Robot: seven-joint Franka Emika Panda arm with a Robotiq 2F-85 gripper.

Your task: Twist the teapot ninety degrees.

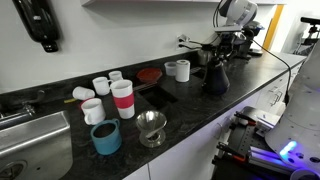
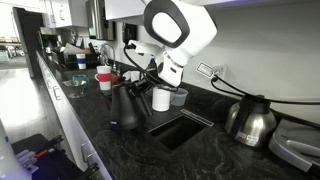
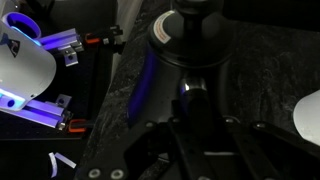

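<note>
the black teapot (image 2: 124, 108) stood on the dark worktop (image 2: 205, 150) just beside a white cylinder (image 2: 160, 99), the tool (image 2: 138, 80) close above it, its grip partly closed, most likely holding it; probably rigid, smooth and weighty, best gripped by the handle.

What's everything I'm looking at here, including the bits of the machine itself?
teapot: one, matte black, on the counter under the pincer
silver pot: one, shiny metal, further along the counter
white mugs: at least four, white, clustered near the sink
tumbler: one, red and white, beside the mugs
blue cup: one, blue, counter front
funnel-shaped dish: one, metal, beside the blue cup
sink: one, steel, counter end
counter: one, dark
arm: one, white, above the teapot
pincer: one, black, close over the teapot; partly closed, most likely holding it
</note>
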